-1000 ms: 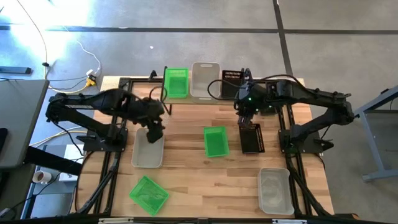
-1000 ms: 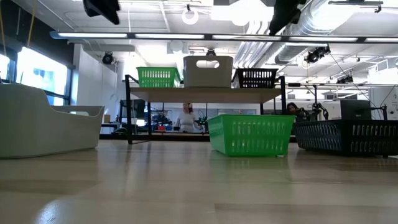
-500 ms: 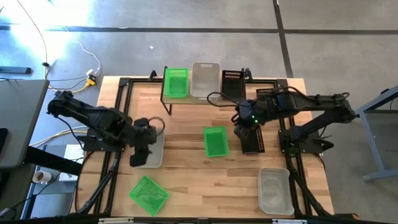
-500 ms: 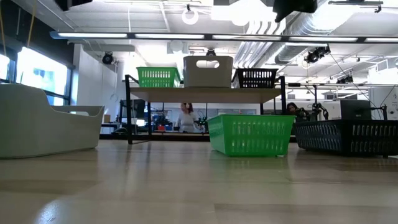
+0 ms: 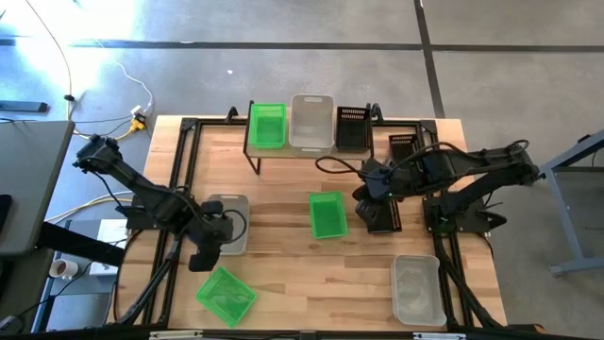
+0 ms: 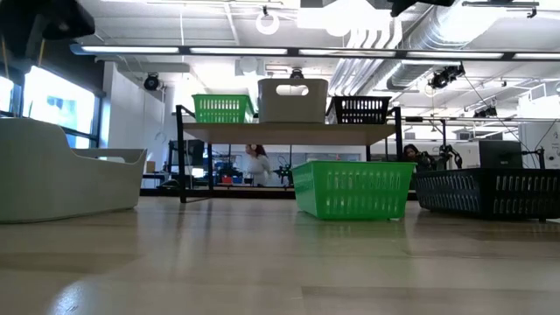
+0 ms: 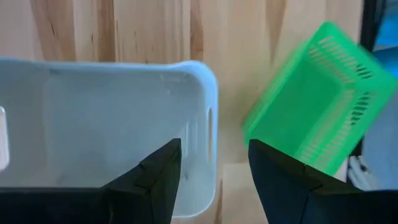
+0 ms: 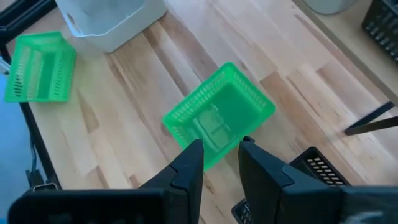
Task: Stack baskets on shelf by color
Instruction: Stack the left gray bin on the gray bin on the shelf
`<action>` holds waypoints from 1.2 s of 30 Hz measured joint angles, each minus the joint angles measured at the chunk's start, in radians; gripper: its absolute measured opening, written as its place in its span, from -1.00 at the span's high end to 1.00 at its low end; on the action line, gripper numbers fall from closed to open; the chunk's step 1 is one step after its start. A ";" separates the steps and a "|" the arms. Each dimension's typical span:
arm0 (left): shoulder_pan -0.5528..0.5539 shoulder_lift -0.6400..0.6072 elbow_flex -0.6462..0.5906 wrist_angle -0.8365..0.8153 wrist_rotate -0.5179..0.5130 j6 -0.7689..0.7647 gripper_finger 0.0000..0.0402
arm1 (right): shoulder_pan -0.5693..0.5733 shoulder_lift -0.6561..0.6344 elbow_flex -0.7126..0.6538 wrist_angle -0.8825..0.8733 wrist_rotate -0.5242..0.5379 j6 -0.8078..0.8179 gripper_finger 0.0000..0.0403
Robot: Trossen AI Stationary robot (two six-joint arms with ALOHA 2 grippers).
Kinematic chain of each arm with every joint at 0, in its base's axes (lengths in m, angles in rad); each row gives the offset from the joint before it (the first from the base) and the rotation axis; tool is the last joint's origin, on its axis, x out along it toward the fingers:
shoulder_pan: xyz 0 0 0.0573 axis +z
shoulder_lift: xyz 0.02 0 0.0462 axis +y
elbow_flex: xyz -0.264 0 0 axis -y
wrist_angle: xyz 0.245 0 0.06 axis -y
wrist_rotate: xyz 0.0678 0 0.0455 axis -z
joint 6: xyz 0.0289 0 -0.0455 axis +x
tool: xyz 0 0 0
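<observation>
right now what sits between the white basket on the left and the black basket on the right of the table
In the high view, a green basket lies between the white basket and the black basket, with bare wood either side.

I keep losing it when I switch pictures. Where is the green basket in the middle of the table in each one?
High view: the green basket sits mid-table, in front of the shelf.
Low view: the green basket stands right of centre, below the shelf.
Left wrist view: not in it; the green one there is a different basket.
Right wrist view: centre, just beyond the right claw.
Shared landmark: the black basket beside it, also in the low view.
</observation>
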 joint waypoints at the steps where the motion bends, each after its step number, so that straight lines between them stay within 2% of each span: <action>1: -0.001 0.000 -0.012 0.005 0.000 -0.005 0.12 | 0.002 0.000 0.000 0.003 0.001 0.000 0.57; 6: -0.004 0.000 -0.079 0.085 0.041 -0.029 0.12 | 0.009 0.000 0.000 0.003 0.045 0.000 0.57; 12: -0.007 0.041 -0.131 0.158 0.077 -0.050 0.12 | 0.009 0.000 0.000 0.003 0.045 0.000 0.57; 21: -0.007 0.195 -0.131 0.160 0.055 -0.033 0.12 | 0.009 0.000 -0.001 0.002 0.045 0.000 0.57; 29: -0.006 0.320 -0.131 0.162 0.050 -0.082 0.13 | 0.009 0.000 -0.002 0.002 0.045 -0.003 0.57; 32: -0.005 0.355 -0.131 0.167 0.050 -0.081 0.19 | 0.009 0.000 -0.001 0.002 0.045 -0.003 0.57; 36: -0.003 0.389 -0.131 0.173 0.051 -0.059 0.41 | 0.009 0.000 -0.002 0.002 0.042 -0.001 0.57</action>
